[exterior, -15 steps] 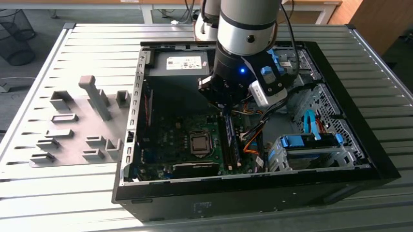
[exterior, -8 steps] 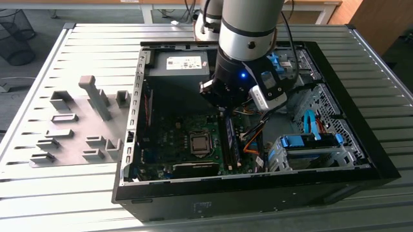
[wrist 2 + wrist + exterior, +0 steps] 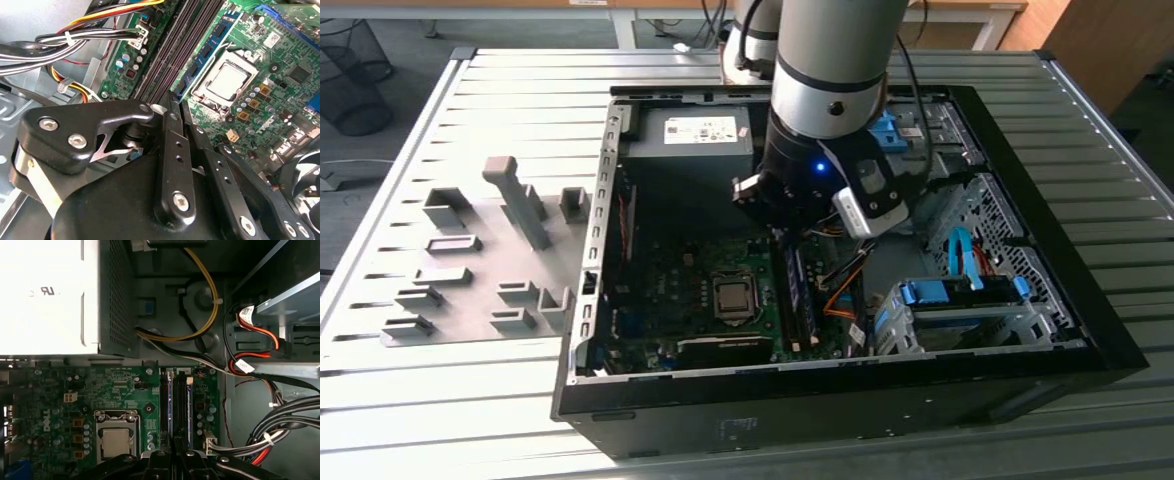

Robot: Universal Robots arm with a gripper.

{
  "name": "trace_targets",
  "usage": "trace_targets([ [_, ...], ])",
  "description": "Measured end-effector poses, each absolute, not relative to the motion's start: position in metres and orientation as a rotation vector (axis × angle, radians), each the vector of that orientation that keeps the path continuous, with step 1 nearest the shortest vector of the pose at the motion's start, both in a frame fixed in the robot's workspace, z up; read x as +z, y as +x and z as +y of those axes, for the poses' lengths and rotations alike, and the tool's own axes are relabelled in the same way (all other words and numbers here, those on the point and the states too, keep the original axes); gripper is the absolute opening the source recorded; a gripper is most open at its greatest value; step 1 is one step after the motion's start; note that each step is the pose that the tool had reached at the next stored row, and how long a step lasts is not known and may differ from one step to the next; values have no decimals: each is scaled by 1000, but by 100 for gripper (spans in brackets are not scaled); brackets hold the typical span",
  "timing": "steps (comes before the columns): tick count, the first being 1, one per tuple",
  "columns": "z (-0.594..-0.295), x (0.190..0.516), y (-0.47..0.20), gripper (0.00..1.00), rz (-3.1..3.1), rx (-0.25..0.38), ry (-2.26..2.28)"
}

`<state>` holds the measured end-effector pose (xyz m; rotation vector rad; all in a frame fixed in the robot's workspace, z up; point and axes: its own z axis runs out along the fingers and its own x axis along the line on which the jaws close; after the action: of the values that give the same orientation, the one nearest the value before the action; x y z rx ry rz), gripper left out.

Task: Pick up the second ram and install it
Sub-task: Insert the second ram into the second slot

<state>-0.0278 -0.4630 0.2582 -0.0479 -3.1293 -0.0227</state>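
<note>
My gripper [image 3: 783,236] is down inside the open computer case [image 3: 854,385], over the memory slots beside the processor socket [image 3: 735,297]. Its black fingers [image 3: 170,107] stand pressed close together, nearly shut, with a ram stick clamped between them. Two blue-green ram sticks stand in neighbouring slots. The ram [image 3: 170,402] that runs under my gripper [image 3: 174,452] looks seated in its slot, the other stick [image 3: 190,405] beside it. In the exterior view a blue ram [image 3: 798,300] stretches from the fingers toward the case front. The slots [image 3: 172,50] run away from my gripper [image 3: 177,102].
The power supply [image 3: 700,130] fills the case's far corner. Bundled cables [image 3: 270,435] run beside the slots. A drive cage with blue latches [image 3: 961,295] sits on the exterior view's right. A grey fixture plate [image 3: 480,260] with blocks lies on the slatted table, left of the case.
</note>
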Motion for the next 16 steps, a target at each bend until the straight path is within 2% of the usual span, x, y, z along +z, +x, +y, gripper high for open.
trace_targets([
  [16,-465,255,-28,14,-3129,-23,-54],
])
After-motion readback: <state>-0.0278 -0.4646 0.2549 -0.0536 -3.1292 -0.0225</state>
